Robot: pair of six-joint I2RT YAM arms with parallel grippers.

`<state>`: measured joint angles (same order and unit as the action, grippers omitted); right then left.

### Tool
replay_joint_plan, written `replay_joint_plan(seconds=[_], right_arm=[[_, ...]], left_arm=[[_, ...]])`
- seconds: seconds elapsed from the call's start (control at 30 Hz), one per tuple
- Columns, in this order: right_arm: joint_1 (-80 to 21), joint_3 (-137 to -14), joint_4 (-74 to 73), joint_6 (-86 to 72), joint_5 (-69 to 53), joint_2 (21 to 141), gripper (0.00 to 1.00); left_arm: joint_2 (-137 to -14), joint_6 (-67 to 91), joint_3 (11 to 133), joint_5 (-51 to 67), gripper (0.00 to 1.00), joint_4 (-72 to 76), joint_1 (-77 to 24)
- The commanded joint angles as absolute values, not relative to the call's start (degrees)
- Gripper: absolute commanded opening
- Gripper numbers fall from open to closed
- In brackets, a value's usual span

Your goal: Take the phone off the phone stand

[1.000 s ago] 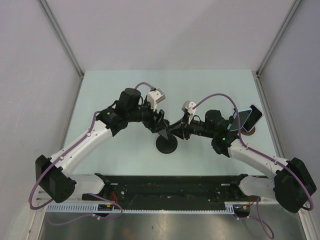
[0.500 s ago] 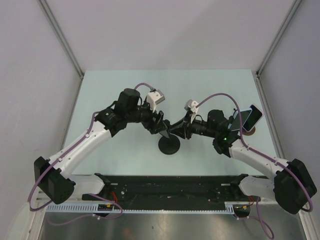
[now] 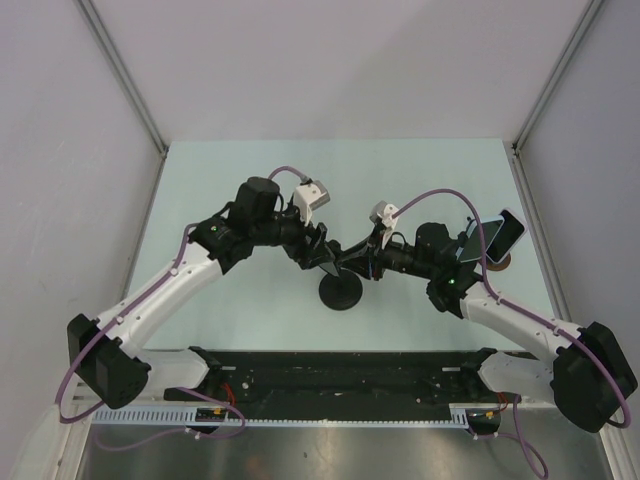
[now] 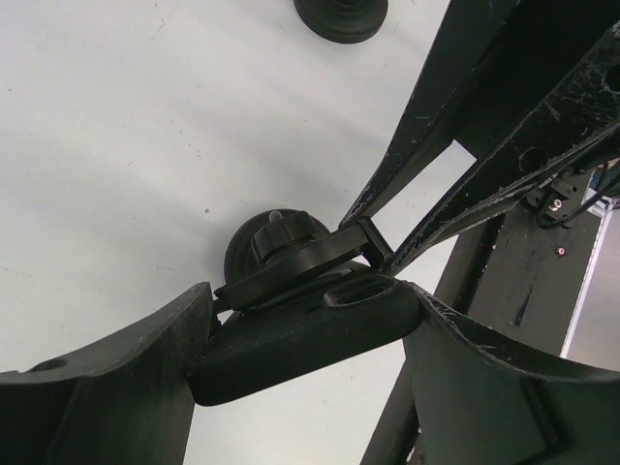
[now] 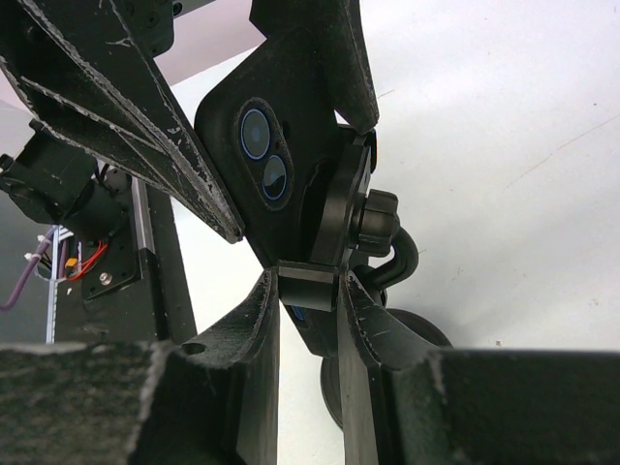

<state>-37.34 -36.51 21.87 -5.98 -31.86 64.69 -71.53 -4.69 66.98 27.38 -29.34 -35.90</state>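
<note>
Over pale table point(image 3: 220, 180) ctr, black slab phone point(image 4: 281, 358) is clamped by left gripper point(image 4: 308, 310), jaws wide, for pull-off; black round-based phone stand point(image 3: 340, 293), w/ phone not yet out, is pinched narrowly by right gripper point(image 5: 308, 291) as anchor.

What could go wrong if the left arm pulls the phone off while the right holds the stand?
The right claw pinches only a thin lip of the stand; it might slip, and the stand could tip on its small base.
The left claw grips the phone close beside the right claw; they could clash on the pull.
The right arm's elbow sits near a second phone and might knock it.
</note>
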Motion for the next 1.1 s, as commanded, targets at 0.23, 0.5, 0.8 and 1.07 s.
replay_joint_plan(seconds=[0.23, 0.5, 0.8, 1.07], right_arm=[[-36.56, -34.54, 21.97, -6.77, -26.46, 62.75, 0.00], [-36.48, -34.01, 22.94, -7.73, -25.49, 62.75, 0.00], [-36.56, -33.40, 23.03, -8.35, -22.68, 62.14, 0.00], [-38.93, -33.40, 22.33, -6.77, -17.06, 61.26, 0.00]], left_arm=[[-65.92, -11.95, 68.47, 29.95, 0.00, -30.32, -33.75], [-65.13, -13.09, 67.85, 28.92, 0.00, -30.24, -33.75], [-66.71, -10.64, 68.73, 23.29, 0.00, -30.15, -33.75], [-64.26, 1.28, 68.56, 7.84, 0.70, -28.40, -40.68]])
